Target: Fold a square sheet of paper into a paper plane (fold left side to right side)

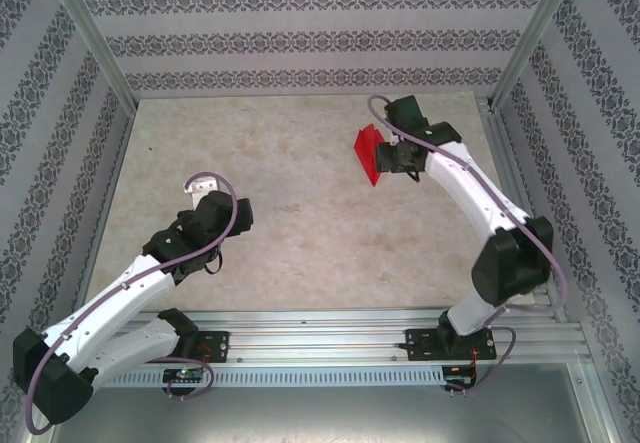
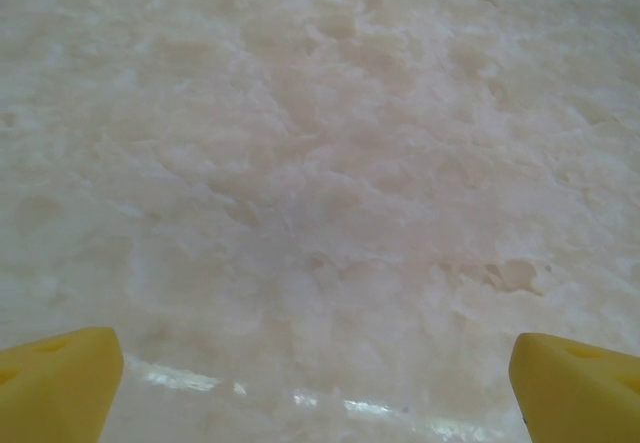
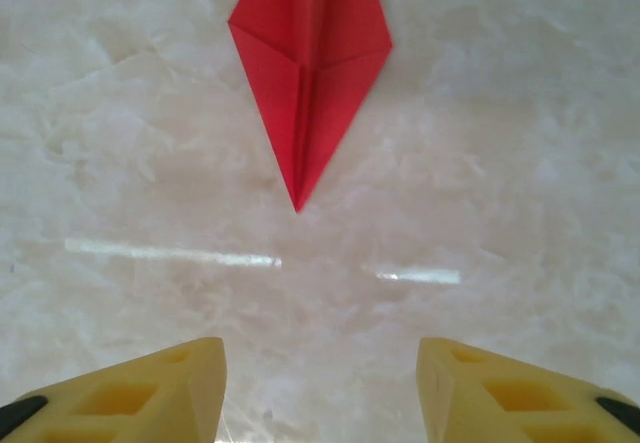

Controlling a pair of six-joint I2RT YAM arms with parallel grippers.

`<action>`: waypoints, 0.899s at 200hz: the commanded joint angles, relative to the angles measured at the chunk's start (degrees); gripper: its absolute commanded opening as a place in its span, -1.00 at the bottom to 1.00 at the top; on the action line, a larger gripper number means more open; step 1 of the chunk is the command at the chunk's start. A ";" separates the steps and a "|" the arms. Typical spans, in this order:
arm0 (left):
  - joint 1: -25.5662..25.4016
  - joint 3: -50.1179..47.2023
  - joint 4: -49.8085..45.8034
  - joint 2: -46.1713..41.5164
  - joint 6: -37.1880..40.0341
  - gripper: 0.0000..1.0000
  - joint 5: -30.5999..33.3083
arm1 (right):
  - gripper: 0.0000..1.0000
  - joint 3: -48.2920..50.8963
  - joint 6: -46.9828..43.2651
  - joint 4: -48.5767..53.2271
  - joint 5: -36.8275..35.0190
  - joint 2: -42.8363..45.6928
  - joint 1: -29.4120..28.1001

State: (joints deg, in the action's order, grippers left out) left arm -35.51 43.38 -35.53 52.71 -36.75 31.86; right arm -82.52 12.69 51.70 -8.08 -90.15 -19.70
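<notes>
Paper plane (image 3: 310, 68) on table (image 3: 520, 163); right tool (image 3: 320, 355) parted.

One red paper plane (image 3: 308, 73), two arms (image 1: 470, 188), two pincers — left pincer (image 2: 320, 383), right pincer (image 3: 320, 388) — one pale surface (image 1: 300, 243).

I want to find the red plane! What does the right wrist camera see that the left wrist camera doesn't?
Right wrist view: the red plane lying flat, its sharp tip pointing toward the open right end effector. Left wrist view: the left end effector, open wide, with nothing red ahead of it. Both: the pale marbled table under an open end effector.
</notes>
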 commanded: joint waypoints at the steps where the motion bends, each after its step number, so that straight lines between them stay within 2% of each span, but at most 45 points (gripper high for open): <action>1: 1.26 -1.16 3.36 -2.20 3.52 1.00 14.50 | 0.18 13.63 1.13 -10.48 -2.71 10.25 2.83; 25: 2.11 -5.31 12.52 -3.93 8.93 0.99 24.00 | 0.37 27.08 0.84 -20.95 -2.35 20.04 7.45; 39: 3.41 -8.57 20.12 -4.00 13.41 1.00 27.22 | 0.68 33.73 0.58 -28.07 -2.36 24.51 10.28; 51: 5.45 -11.03 25.41 -3.45 16.15 1.00 27.56 | 0.94 38.05 0.21 -33.70 -1.74 26.83 13.03; 55: 6.28 -11.84 26.73 -3.18 16.67 1.00 27.41 | 0.96 39.53 -0.47 -35.81 -1.47 27.22 14.00; 74: 10.45 -15.03 33.18 -1.47 20.44 1.00 22.17 | 0.96 44.96 -3.14 -45.65 -0.61 27.54 17.59; 90: 13.36 -17.37 38.60 0.23 23.93 1.00 17.97 | 0.96 49.55 -6.93 -56.07 -0.94 26.03 18.47; 108: 16.45 -20.29 46.43 2.67 27.92 1.00 13.28 | 0.96 55.66 -9.67 -73.36 -1.83 21.12 18.65; 134: 20.00 -23.34 55.73 6.82 31.62 1.00 7.25 | 0.96 58.67 -8.99 -89.07 0.50 12.81 18.82; 150: 21.32 -25.12 62.56 10.26 34.67 1.00 3.86 | 0.96 54.23 -10.22 -81.94 2.74 11.00 18.74; 180: 23.19 -27.15 74.48 16.97 37.23 1.00 -2.12 | 0.96 56.35 -14.95 -91.89 4.39 8.29 18.65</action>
State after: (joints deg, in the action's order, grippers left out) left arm -14.02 17.80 22.57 65.78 -4.73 37.39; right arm -26.15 2.52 -26.39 -6.22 -80.75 -1.23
